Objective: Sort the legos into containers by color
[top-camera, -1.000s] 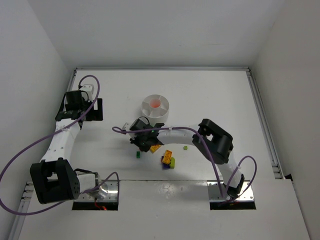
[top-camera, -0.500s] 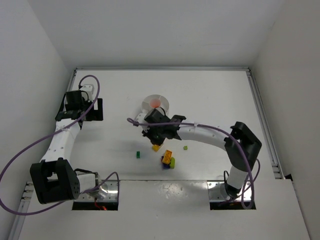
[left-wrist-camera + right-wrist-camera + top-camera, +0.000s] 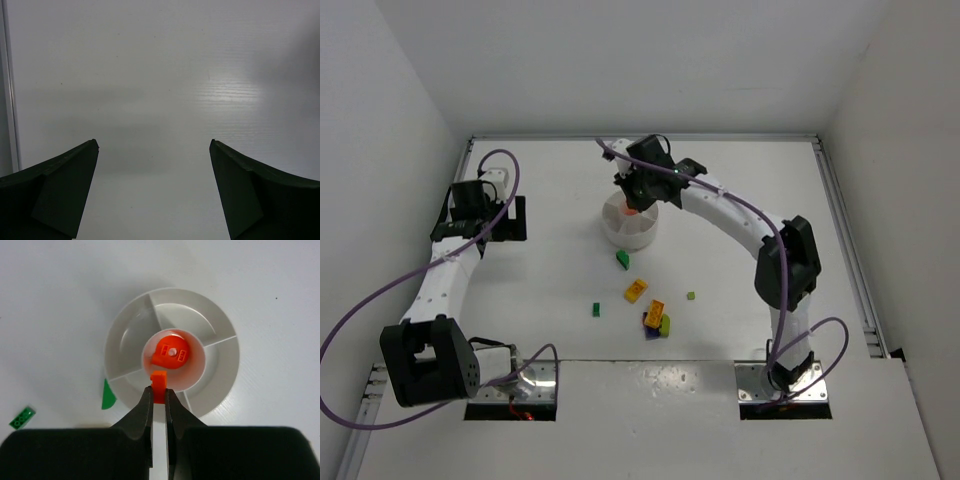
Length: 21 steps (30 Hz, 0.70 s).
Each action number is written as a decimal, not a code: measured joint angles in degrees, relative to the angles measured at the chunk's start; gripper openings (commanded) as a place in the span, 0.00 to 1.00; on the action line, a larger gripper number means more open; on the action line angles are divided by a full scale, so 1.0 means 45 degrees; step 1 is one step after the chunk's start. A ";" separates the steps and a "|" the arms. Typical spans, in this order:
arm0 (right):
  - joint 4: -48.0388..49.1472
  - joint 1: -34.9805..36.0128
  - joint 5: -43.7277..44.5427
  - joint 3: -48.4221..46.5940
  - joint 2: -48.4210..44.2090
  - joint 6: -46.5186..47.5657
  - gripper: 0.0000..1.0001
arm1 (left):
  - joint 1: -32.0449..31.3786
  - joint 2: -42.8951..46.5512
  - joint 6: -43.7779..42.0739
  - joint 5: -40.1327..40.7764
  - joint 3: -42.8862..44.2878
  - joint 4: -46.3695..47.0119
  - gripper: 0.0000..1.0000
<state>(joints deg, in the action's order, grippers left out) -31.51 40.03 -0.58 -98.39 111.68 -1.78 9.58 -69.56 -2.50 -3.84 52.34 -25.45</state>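
Above the centre well (image 3: 193, 372): a red-orange brick (image 3: 158, 381) hangs upright at the well's near rim, pinched by the right gripper (image 3: 159, 392). Its lower end is hidden between the fingers.
Right gripper: clenched on the red-orange brick, jaws almost together. In the top view its fingers are hidden under the wrist.
Centre well contents: 1 round red-orange piece (image 3: 170, 353).
Dish (image 3: 225, 365): round and white, with wedge sections ringing the well. It sits at the far middle of the table (image 3: 740, 210), and the gripper body cuts off its near edge in the wrist view.
Green sliver (image 3: 107, 395): on the table at the dish's left edge, partly hidden by the rim, so its shape cannot be told.
Green plate (image 3: 21, 417): on the table, well apart from the dish at the wrist view's lower left. Which of the top view's green pieces it is cannot be told.
Loose legos, top view: a green brick (image 3: 622, 259) lies just near of the dish. Nearer lie a yellow-orange brick (image 3: 636, 291), a small green bit (image 3: 597, 309) and a lime bit (image 3: 691, 296).
Cluster: a yellow-orange piece (image 3: 655, 308), a dark purple piece (image 3: 649, 322) and a lime piece (image 3: 665, 326) are touching. They are too small to tell whether they are stacked.
Left gripper (image 3: 154, 145): released, fingers spread wide over bare table at the far left, grasping nothing.
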 measured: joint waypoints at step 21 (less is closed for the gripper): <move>-0.1520 -0.0797 -0.0355 -0.2409 0.2739 -0.0350 0.41 | 0.0000 -0.0680 0.0053 -0.0253 0.0121 0.0146 1.00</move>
<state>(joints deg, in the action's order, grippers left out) -38.35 36.45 -2.17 -109.23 124.01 -3.36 9.58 -72.62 -2.26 -4.97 52.88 -24.80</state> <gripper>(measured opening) 0.390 0.995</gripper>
